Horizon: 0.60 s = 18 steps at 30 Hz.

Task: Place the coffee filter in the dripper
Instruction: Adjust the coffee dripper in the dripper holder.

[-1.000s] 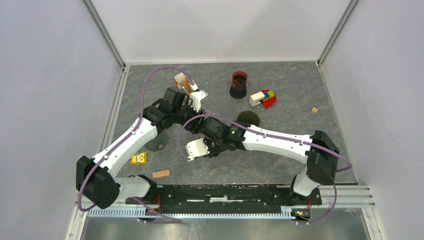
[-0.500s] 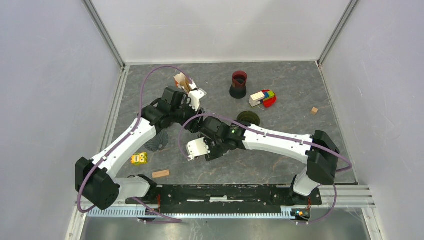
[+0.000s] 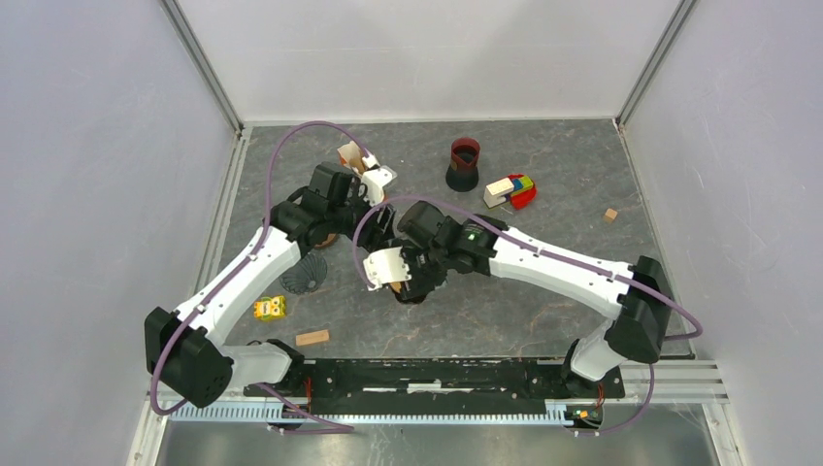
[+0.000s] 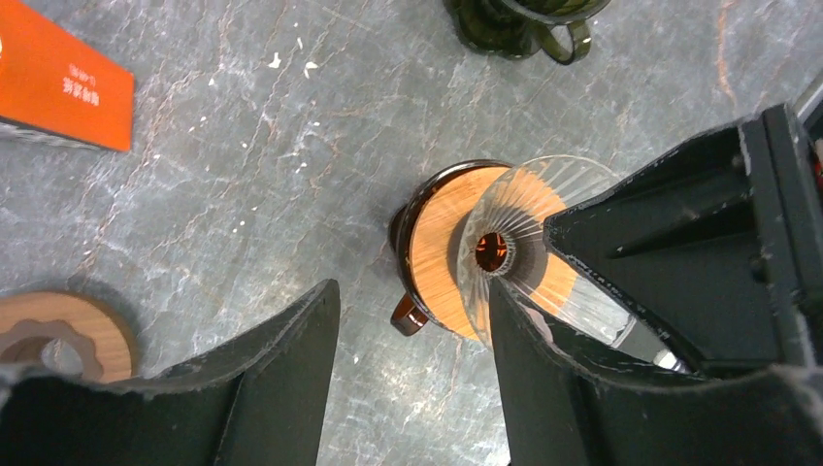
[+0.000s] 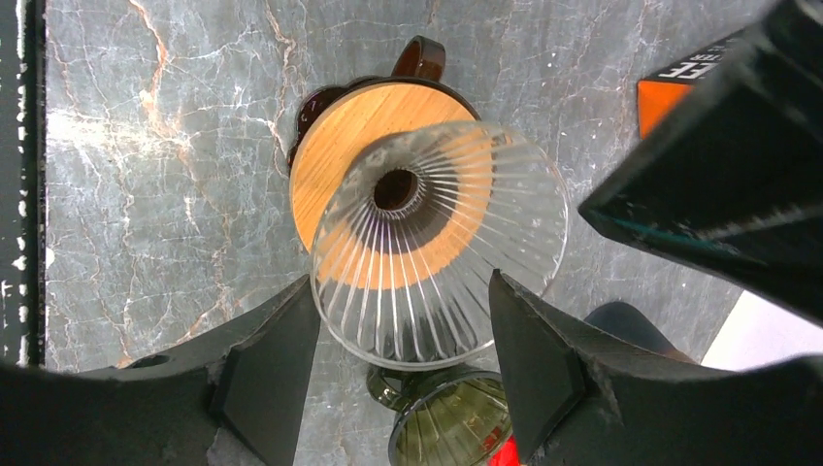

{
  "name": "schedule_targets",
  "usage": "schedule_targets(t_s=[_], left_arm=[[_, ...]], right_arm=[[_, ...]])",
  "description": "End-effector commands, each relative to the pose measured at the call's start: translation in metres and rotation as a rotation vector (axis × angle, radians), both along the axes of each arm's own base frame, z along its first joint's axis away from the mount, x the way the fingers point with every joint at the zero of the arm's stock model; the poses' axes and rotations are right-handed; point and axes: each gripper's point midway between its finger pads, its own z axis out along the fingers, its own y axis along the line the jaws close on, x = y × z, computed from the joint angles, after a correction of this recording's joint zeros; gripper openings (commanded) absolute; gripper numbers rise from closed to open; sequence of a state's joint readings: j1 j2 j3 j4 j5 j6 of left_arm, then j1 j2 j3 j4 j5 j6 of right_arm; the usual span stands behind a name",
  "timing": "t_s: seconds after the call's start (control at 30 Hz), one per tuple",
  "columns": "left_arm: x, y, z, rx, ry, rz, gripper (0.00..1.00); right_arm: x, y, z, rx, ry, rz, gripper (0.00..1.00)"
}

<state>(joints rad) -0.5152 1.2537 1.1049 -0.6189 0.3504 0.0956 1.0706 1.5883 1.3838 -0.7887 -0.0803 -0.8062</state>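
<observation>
Evidently the right gripper (image 5: 403, 282) hovers wide open over the dripper (image 5: 437, 223) at frame centre, probably to steady it, while the left gripper (image 4: 410, 286), equally wide, holds nothing.

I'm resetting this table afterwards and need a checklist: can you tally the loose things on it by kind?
Drippers: 3 (clear dripper, green dripper, dark ribbed dripper)
Cups: 2 (dark red cup, brown glass mug)
Boxes: 1 (orange box)
Wooden blocks: 2 (long block, small cube)
Toys: 2 (yellow toy, multicoloured toy)
Wooden rings: 1 (wooden ring)
Total: 11
</observation>
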Motion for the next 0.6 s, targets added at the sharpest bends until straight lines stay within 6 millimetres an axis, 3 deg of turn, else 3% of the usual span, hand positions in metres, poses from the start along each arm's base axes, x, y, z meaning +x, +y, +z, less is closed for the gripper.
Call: schedule_targets(t_s=[0.0, 0.57], left_arm=[[-0.007, -0.011, 0.021, -0.069, -0.028, -0.084, 0.65], [-0.004, -0.018, -0.015, -0.060, 0.042, -0.091, 0.60]], right_arm=[[-0.010, -0.001, 0.023, 0.069, 0.018, 0.059, 0.70], [-0.020, -0.004, -0.006, 0.020, 0.087, 0.102, 0.67]])
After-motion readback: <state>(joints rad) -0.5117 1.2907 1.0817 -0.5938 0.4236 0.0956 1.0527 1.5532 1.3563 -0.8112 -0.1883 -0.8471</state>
